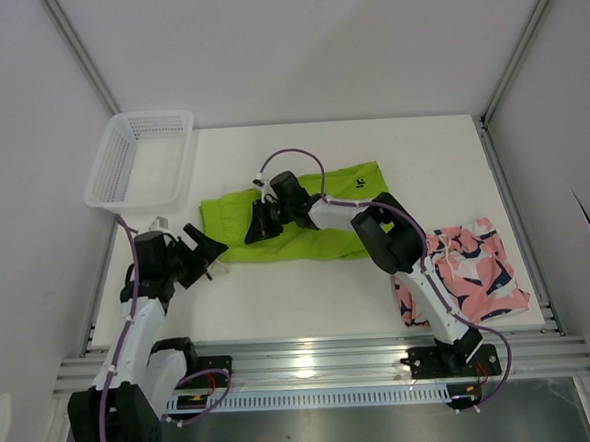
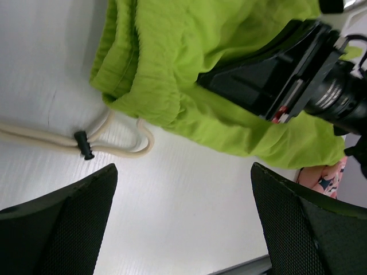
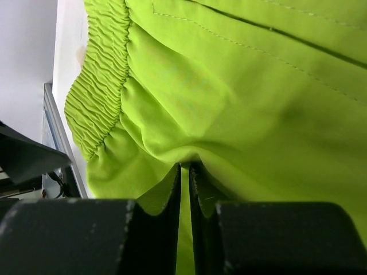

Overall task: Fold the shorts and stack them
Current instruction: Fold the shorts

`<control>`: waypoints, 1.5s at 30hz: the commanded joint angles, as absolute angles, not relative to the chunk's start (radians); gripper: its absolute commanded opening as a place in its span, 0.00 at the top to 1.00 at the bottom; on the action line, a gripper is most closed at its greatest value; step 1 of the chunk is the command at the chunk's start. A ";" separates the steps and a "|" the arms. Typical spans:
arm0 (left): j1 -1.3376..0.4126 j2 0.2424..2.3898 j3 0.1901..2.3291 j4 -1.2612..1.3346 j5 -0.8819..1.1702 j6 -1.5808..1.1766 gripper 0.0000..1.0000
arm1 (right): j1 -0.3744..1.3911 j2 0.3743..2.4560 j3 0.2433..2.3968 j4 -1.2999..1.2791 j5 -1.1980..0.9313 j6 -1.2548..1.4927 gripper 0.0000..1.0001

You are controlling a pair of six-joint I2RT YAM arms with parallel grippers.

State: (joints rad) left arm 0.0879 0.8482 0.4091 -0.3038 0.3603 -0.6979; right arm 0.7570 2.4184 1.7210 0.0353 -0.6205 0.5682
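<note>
My right hand point(image 3: 184, 172) is pressed nearly together on a fold of the green shorts point(image 3: 229, 86), pinching the fabric between its tips. In its wrist view the gathered waistband point(image 3: 100, 97) runs off to the left of the grip. From above I see this hand on the left half of the green shorts, which lie spread across the middle of the worktop point(image 1: 309, 290), toward the far side.

My left hand point(image 1: 209, 248) is spread wide and holds nothing. It sits just off the near left corner of the same shorts. Between its fingers point(image 2: 80, 212) I see bare worktop. Beyond them a cream cord point(image 2: 34, 134) with a small dark toggle point(image 2: 85, 144) trails from the bunched green edge.

The pink shorts point(image 1: 473, 270), printed in navy and white, lie at the near right of the worktop, well apart from the green pair. A white basket point(image 1: 111, 167) stands at the far left corner.
</note>
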 commanded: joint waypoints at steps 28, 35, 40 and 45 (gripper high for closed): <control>0.084 1.071 0.351 0.037 0.215 -0.716 0.01 | 0.769 2.410 1.666 0.103 -0.643 0.561 0.86; 0.084 1.063 0.368 0.023 0.236 -0.716 0.01 | 0.769 2.413 1.666 0.101 -0.643 0.563 0.86; 0.084 1.054 0.399 0.008 0.255 -0.721 0.01 | 0.769 2.408 1.664 0.098 -0.643 0.558 0.87; 0.086 1.107 0.416 0.026 0.254 -0.712 0.01 | 0.769 2.407 1.661 0.097 -0.643 0.557 0.87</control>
